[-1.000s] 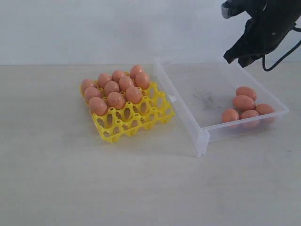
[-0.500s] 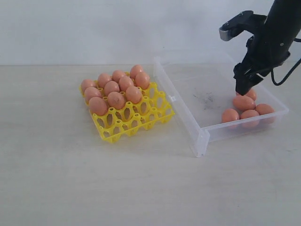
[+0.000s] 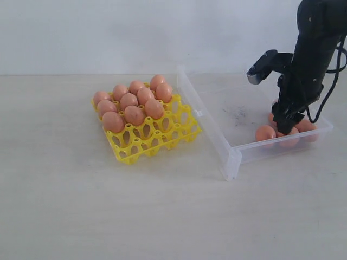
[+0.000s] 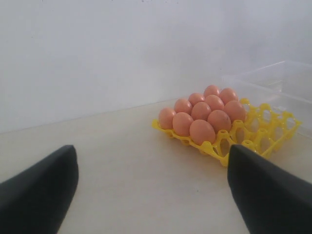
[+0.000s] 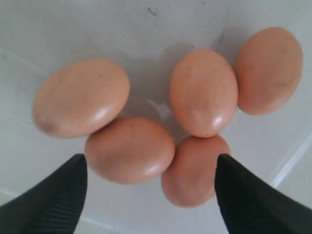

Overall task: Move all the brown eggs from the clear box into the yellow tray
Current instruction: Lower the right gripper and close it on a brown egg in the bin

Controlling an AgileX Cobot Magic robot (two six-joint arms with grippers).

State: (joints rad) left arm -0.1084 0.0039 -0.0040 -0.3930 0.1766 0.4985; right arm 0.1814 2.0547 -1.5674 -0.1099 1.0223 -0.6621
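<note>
Right now the right gripper (image 3: 283, 126) is reaching down into the clear box (image 3: 216, 128), at the end of it farthest from the yellow tray (image 3: 157, 144). Its jaws are standing wide apart and are clamping nothing. Five brown eggs (image 5: 129, 148) are lying on the box floor under it in a tight cluster, touching one another, close against the box's front wall. In the right wrist view the two black fingers (image 5: 48, 204) are straddling this cluster, one on either side. Whether a fingertip is touching an egg cannot be told.

The tray is sitting on the pale table (image 3: 162, 216) just beside the box's long side wall. Eleven more eggs are resting in its cups, packed together in three rows, while the cups toward the camera in the exterior view are showing bare yellow.

The left gripper (image 4: 151, 148) is held level well above the table on the side of the tray away from the box. Its jaws are also spread apart and are holding nothing.
</note>
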